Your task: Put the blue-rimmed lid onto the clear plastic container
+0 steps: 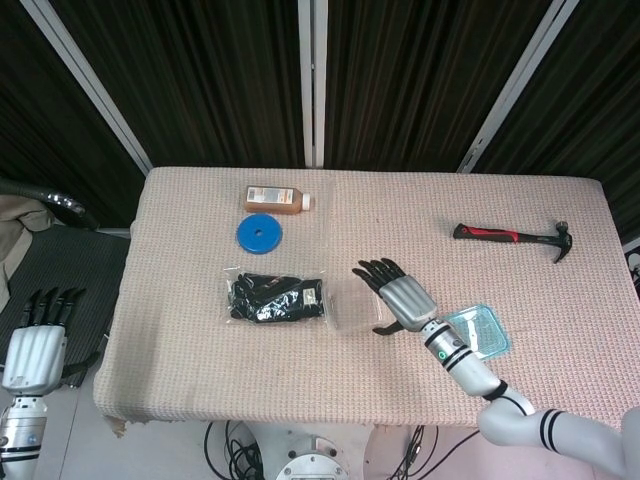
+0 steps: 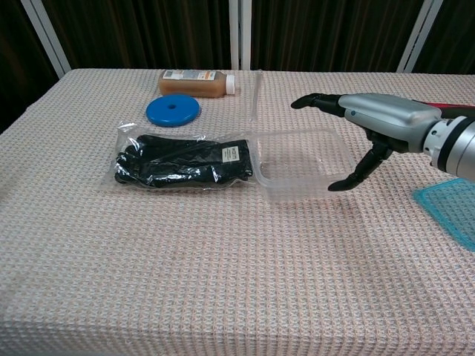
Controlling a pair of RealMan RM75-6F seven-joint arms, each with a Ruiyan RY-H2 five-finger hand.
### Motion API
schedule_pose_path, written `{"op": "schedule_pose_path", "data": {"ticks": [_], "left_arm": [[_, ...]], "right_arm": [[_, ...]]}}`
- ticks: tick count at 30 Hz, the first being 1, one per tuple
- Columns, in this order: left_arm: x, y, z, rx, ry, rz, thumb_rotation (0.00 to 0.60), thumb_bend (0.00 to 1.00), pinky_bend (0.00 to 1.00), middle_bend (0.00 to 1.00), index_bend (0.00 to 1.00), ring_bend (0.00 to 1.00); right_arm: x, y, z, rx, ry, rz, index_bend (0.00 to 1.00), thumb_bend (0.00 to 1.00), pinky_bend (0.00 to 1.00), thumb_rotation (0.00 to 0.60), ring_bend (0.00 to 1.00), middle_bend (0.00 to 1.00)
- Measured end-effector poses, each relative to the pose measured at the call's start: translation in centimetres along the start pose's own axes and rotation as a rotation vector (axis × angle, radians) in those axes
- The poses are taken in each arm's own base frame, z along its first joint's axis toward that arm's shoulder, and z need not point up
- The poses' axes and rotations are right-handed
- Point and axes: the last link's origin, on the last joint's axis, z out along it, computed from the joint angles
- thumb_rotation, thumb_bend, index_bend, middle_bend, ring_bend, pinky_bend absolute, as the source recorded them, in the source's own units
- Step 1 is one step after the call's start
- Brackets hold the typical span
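Observation:
The clear plastic container (image 2: 300, 167) stands open near the table's middle; in the head view only its left part (image 1: 347, 312) shows beside my hand. The blue-rimmed lid (image 1: 478, 330) lies flat on the cloth to the container's right, cut by the frame edge in the chest view (image 2: 453, 208). My right hand (image 1: 395, 293) hovers over the container's right side with fingers spread and nothing in it; in the chest view this hand (image 2: 375, 119) has its thumb hanging down by the container's right wall. My left hand (image 1: 35, 340) is off the table at the left, fingers straight, holding nothing.
A bag of black gloves (image 1: 275, 297) lies against the container's left side. Behind it are a blue disc (image 1: 259, 234) and a brown bottle (image 1: 273, 199) on its side. A red-handled hammer (image 1: 510, 236) lies at the far right.

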Motion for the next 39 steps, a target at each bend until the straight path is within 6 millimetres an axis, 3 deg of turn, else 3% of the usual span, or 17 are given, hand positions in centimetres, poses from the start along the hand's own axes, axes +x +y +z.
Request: {"op": "schedule_pose_path", "data": {"ticks": [5,11,17,24,27,33,39], "left_arm": [[0.0,0.0,0.1,-0.001,0.002,-0.001,0.600,0.03,0.00,0.12,0.14,0.05],[-0.1,0.0,0.1,-0.004,0.001,-0.003,0.600,0.03,0.00,0.12,0.14,0.05],[-0.1,0.0,0.0,-0.003,0.001,-0.003,0.600,0.03,0.00,0.12,0.14,0.05],[-0.1,0.6,0.3,-0.021,0.001,0.002,0.600,0.03,0.00,0.12,0.14,0.05],[0.0,1.1,0.3,-0.034,0.004,0.003,0.600,0.03,0.00,0.12,0.14,0.05],[0.5,1.6,0.2,-0.039,0.013,0.008,0.600,0.03,0.00,0.12,0.14,0.05],[0.4,1.6,-0.2,-0.031,0.005,0.009,0.600,0.03,0.00,0.12,0.14,0.05]], "right_arm": [[0.5,0.5,1.0,-0.026,0.005,-0.014,0.00,0.00,0.00,0.600,0.00,0.00],[1.2,1.6,-0.1,-0.049,-0.008,-0.032,0.00,0.00,0.00,0.600,0.00,0.00],[2.6,3.7,-4.9,-0.082,-0.017,-0.034,0.00,0.00,0.00,0.600,0.00,0.00],[3.8,7.4,-14.8,-0.174,-0.089,-0.089,0.00,0.00,0.00,0.600,0.00,0.02],[3.2,8.3,-17.5,-0.196,-0.128,-0.125,0.00,0.00,0.00,0.600,0.00,0.04],[2.7,10.8,-18.7,-0.229,-0.169,-0.221,0.00,0.00,0.00,0.600,0.00,0.04],[1.5,12.3,-18.2,-0.242,-0.200,-0.251,0.00,0.00,0.00,0.600,0.00,0.04]]}}
